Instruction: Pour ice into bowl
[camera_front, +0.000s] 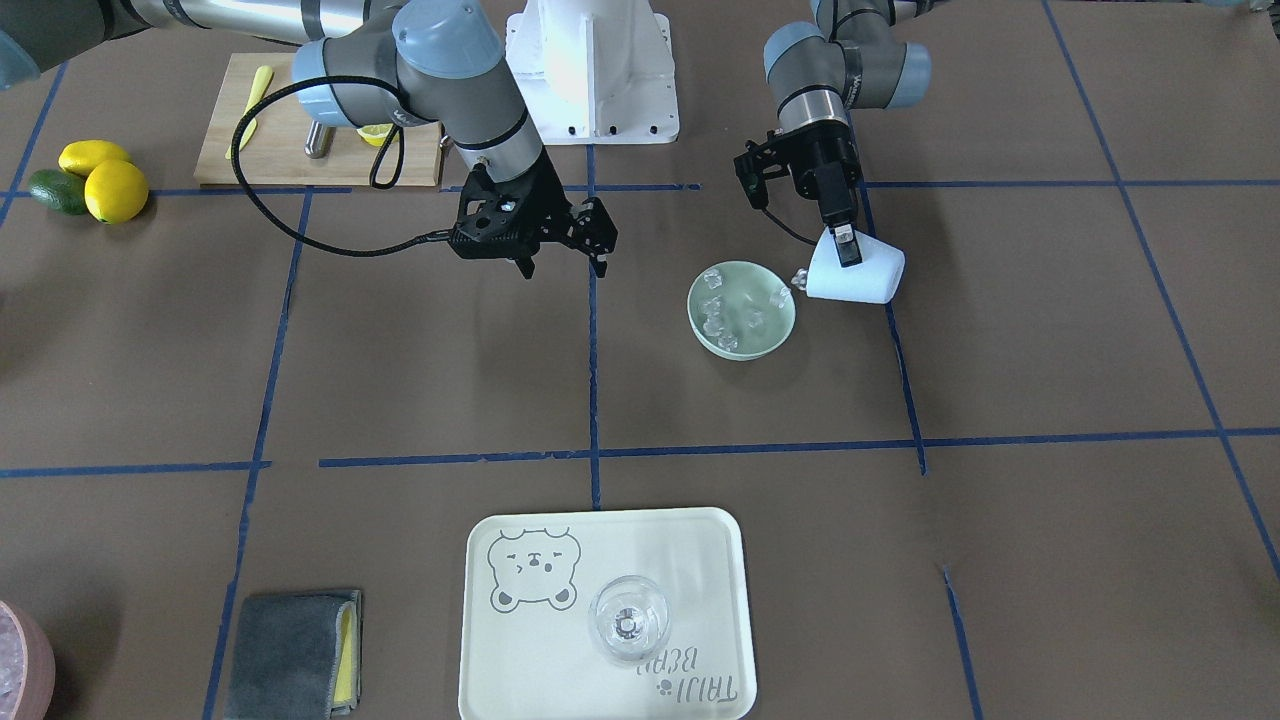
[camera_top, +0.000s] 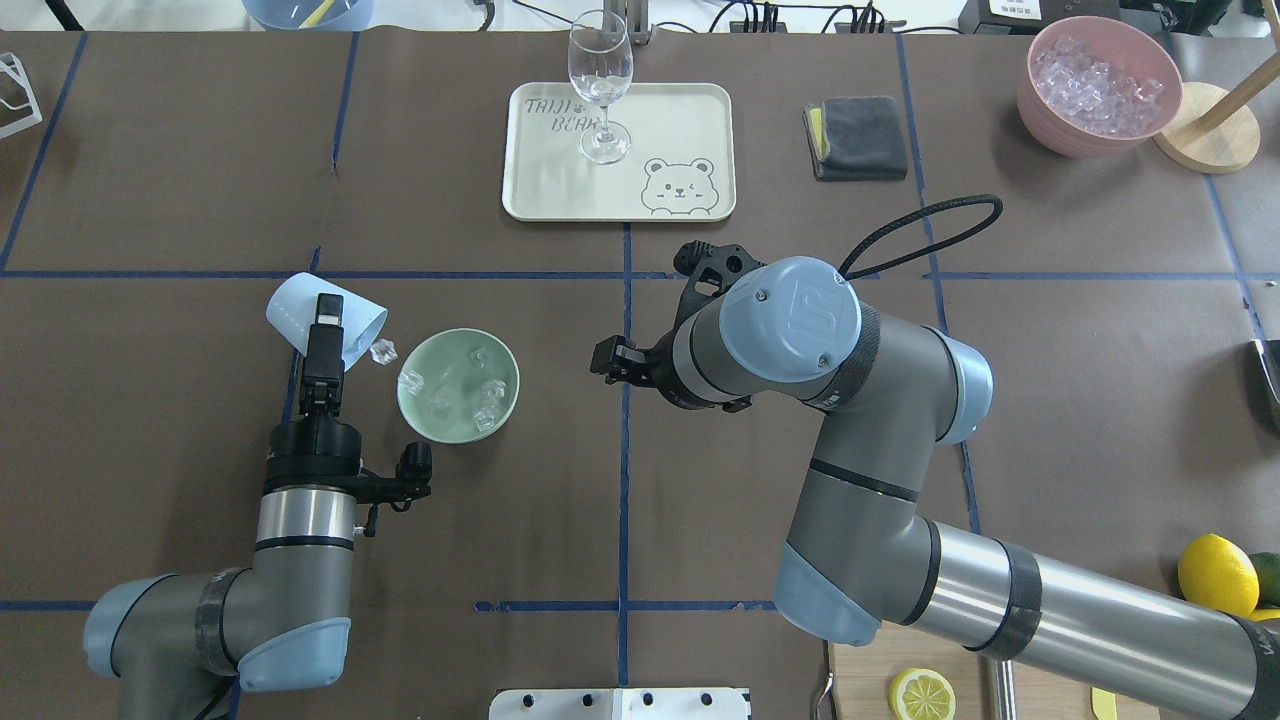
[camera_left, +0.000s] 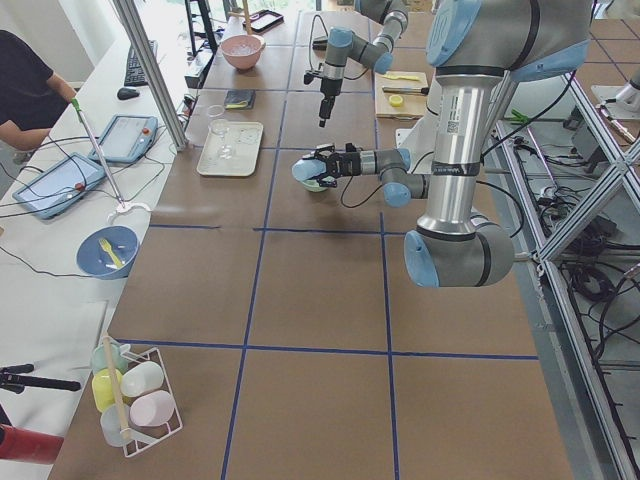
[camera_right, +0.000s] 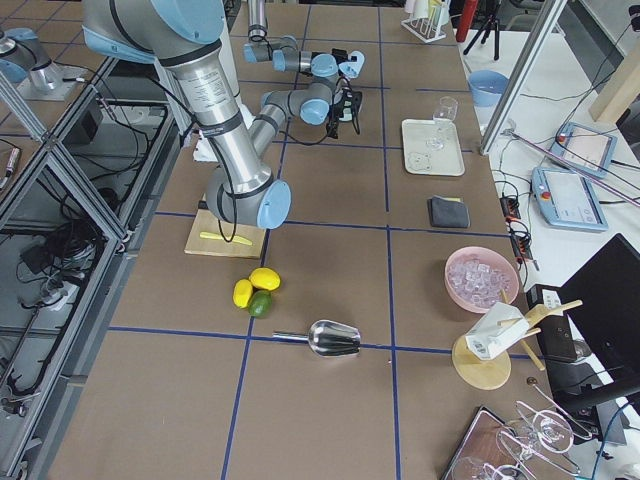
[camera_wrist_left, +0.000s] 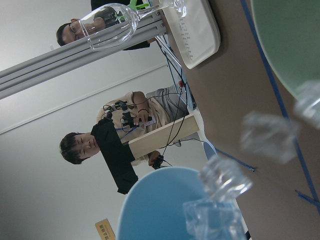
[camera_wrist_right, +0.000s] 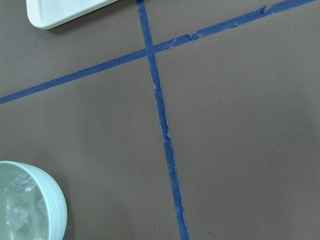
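Nearest in the front-facing view, a bear-print tray (camera_front: 700, 560) carries a wine glass (camera_front: 628, 620). Beyond it the mint-green bowl (camera_front: 742, 352) holds ice (camera_front: 715, 322). At its right, the left gripper (camera_front: 848, 250) is clamped on the tipped light blue cup (camera_front: 870, 282), mouth just beside the rim, one cube (camera_front: 800, 278) between them. The right gripper (camera_front: 562, 265) hangs with jaws spread, well left. Overhead, bare brown table (camera_top: 500, 520) lies near and far of the bowl.

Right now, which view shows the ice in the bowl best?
Exterior front-facing: the ice lies unobstructed in the bowl, cubes distinct. Overhead is nearly as good; wrist views catch only partial, blurred pieces; side views, too small.
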